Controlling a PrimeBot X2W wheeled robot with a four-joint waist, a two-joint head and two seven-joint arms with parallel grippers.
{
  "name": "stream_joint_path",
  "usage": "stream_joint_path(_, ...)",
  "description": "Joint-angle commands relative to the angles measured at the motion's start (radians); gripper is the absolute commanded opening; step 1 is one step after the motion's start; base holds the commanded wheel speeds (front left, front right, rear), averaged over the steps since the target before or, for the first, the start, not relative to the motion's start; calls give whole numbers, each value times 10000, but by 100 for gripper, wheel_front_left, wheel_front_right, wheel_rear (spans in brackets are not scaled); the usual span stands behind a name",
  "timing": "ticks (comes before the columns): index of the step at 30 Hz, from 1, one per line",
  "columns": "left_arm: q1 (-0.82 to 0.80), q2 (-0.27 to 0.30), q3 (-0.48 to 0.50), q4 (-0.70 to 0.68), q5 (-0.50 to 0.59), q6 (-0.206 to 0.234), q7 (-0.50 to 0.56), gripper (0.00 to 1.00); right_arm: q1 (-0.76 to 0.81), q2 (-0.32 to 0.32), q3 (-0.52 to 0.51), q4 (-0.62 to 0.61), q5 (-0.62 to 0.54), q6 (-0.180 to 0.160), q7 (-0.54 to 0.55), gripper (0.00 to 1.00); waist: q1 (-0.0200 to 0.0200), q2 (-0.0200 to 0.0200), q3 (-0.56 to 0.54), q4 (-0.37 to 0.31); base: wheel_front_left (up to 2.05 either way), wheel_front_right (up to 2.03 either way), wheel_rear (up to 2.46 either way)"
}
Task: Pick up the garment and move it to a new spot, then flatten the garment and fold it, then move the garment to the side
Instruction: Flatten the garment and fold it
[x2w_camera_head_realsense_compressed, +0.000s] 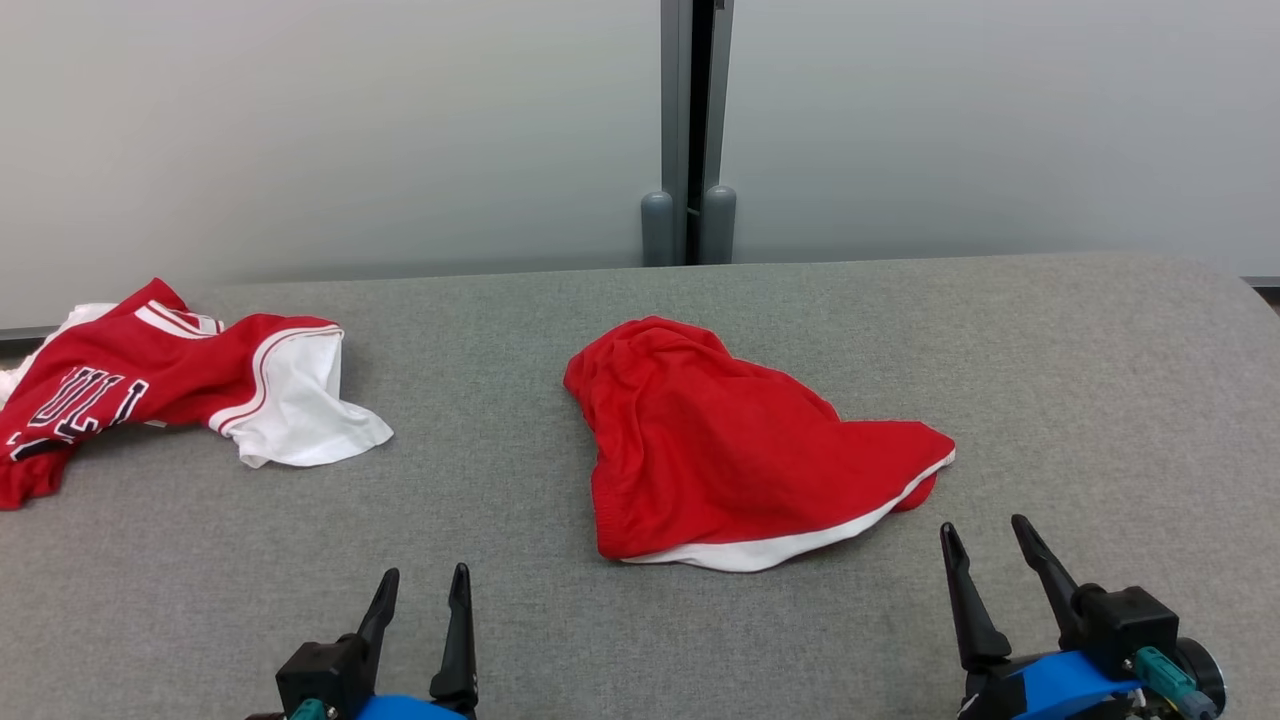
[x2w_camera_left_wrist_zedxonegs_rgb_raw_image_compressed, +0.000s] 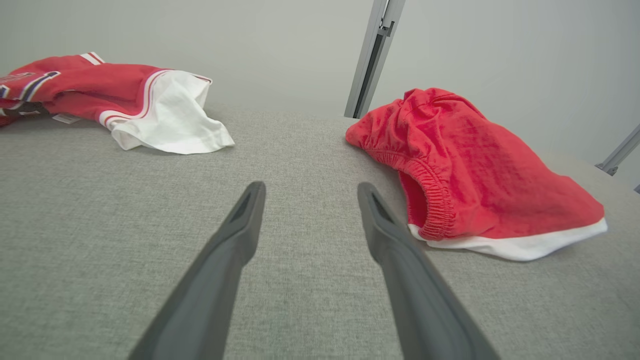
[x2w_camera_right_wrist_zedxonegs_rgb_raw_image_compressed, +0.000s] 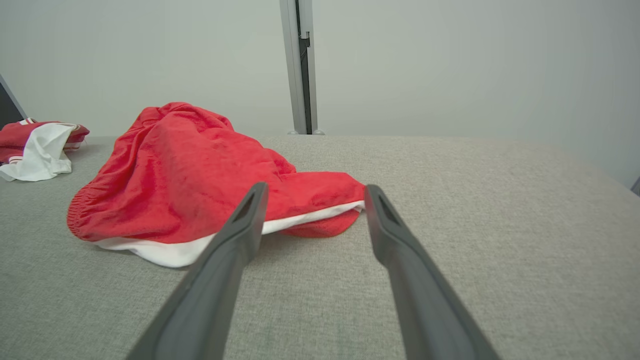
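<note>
Head view: shorts (x2w_camera_head_realsense_compressed: 730, 450) bunched, legs indistinct; jersey (x2w_camera_head_realsense_compressed: 150, 390) cropped leftward.

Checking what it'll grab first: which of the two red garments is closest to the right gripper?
The plain red shorts with the white hem, crumpled just ahead of the right gripper. The jersey with lettering lies far off to the left.

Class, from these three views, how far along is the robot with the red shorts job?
Done: nothing visible; the red shorts lie crumpled on the grey table. In hand: nothing; the left gripper and right gripper are open and empty, short of the cloth. Left: pick up, move, flatten, fold, set aside. A red-and-white jersey lies apart at the left.
</note>
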Motion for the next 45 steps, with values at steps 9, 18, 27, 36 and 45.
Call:
stream_joint_path(9,75,-87,38,-58,350,-239,-51,100,118,-32,39,112,91,1,-35,100,0,-1,-33,-59,0,0,0)
stream_joint_path(18,-1066,-225,-1230,936,742,-913,414,100,-145,-34,267,301,274,1,-35,100,0,-1,278,-451,0,0,0)
stream_joint_path(27,-2631,-223,-1998,2641,615,-1175,558,100,-500,-33,219,241,266,1,-35,100,0,-1,1013,-1174,0,0,0)
stream_joint_path(36,-3491,-309,-2479,3418,166,-1240,90,0,-556,-33,28,282,203,1,-35,100,0,-1,1100,-1199,0,0,0)
stream_joint_path(45,-2869,140,-1991,1127,256,-1186,-43,0,-382,-34,-74,226,201,1,-35,100,0,-1,835,-720,0,0,0)
